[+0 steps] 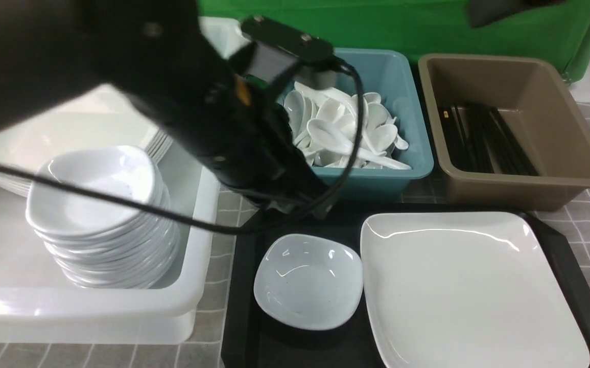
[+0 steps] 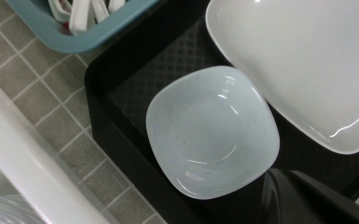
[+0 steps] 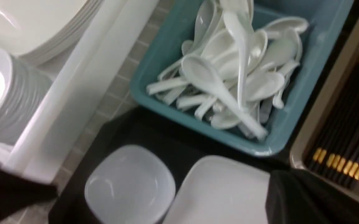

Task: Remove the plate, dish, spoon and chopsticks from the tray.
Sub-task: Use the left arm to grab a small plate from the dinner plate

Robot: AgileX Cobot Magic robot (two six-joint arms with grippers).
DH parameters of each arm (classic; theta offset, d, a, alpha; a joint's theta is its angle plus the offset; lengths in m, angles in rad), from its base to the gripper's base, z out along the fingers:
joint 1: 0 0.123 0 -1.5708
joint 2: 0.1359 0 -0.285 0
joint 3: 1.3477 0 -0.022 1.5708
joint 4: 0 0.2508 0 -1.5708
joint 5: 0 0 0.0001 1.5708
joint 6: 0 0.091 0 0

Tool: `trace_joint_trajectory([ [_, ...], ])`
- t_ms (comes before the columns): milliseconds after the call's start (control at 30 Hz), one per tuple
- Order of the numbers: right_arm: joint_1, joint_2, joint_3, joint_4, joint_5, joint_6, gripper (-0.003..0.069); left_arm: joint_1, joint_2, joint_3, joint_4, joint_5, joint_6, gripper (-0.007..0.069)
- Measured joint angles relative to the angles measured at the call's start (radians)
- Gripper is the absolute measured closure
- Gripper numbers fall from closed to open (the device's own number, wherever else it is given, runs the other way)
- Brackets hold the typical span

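Left gripper (image 2: 280, 194) and right gripper (image 3: 291, 200) closed, empty; glossy dish (image 1: 307, 281) beside plate (image 1: 468, 286) on tray (image 1: 237, 306) could slip when grabbed.

The plate (image 1: 471, 286), large, glossy white and square with rounded corners, lies flat and empty on the right part of the black tray (image 1: 238, 312), covering most of its floor. The dish (image 1: 307, 281), a small bluish-white rounded-square bowl, sits upright on the tray's left part, just beside the plate's left edge. It has a few dark specks inside.
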Motion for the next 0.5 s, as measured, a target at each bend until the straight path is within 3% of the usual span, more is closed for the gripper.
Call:
trace_joint_trajectory([
  [300,0.000,-0.573,0.702,-0.003,-0.096,-0.050,0.0638,0.000,0.221,-0.060,0.011,0.020,-0.042,0.0623],
  [500,0.000,-0.796,0.904,-0.003,-0.179,-0.050,0.0638,0.000,0.296,-0.062,0.047,-0.085,-0.045,0.0586],
])
